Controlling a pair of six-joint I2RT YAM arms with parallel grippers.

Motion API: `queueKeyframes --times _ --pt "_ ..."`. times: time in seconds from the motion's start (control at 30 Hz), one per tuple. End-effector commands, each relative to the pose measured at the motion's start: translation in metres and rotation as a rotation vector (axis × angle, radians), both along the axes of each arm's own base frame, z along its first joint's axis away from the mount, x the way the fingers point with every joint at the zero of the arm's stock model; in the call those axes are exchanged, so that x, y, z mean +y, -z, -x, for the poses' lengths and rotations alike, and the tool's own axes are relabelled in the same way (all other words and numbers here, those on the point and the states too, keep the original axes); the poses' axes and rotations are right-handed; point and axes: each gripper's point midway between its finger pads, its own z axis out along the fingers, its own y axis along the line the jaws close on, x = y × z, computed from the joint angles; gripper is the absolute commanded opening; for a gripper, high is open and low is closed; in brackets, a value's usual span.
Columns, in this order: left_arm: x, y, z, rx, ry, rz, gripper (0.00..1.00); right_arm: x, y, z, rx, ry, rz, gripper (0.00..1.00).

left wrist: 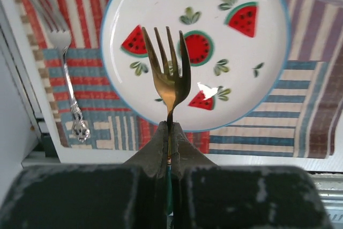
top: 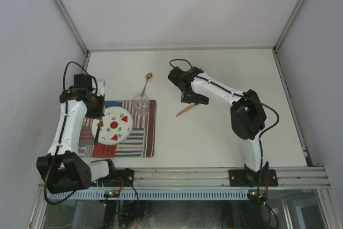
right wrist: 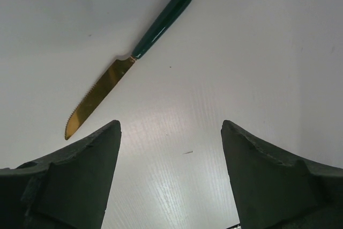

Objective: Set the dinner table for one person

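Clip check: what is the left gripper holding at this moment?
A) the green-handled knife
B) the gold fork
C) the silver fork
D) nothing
B: in the left wrist view the left gripper is shut on the handle of the gold fork, with its tines over the watermelon plate. The silver fork lies on the placemat beside the plate.

Left end effector [left wrist: 170, 131] clamped — right end effector [right wrist: 170, 127] spread wide.

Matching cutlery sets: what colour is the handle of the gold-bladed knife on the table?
Dark green, on the gold serrated knife; clearest in the right wrist view.
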Motion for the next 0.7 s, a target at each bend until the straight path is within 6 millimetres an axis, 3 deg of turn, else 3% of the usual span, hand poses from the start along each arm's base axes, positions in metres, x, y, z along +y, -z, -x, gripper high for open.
queueKeyframes --times 0.0,0.23,0.5,0.67 --pt "0.027 0.011 0.010 0.022 -0.030 -0.008 0.00 0.007 -0.013 -0.009 -0.024 -0.033 0.007 0.75" --pt "0.060 0.035 0.009 0.057 -0.070 -0.045 0.00 0.017 -0.017 -0.016 -0.021 -0.060 0.001 0.74" --pt "0.085 0.074 0.024 0.171 -0.103 0.008 0.00 0.014 -0.024 -0.017 -0.018 -0.075 0.028 0.73" --pt "0.110 0.077 0.021 0.176 -0.130 -0.012 0.00 0.013 -0.023 -0.019 -0.018 -0.068 0.028 0.72"
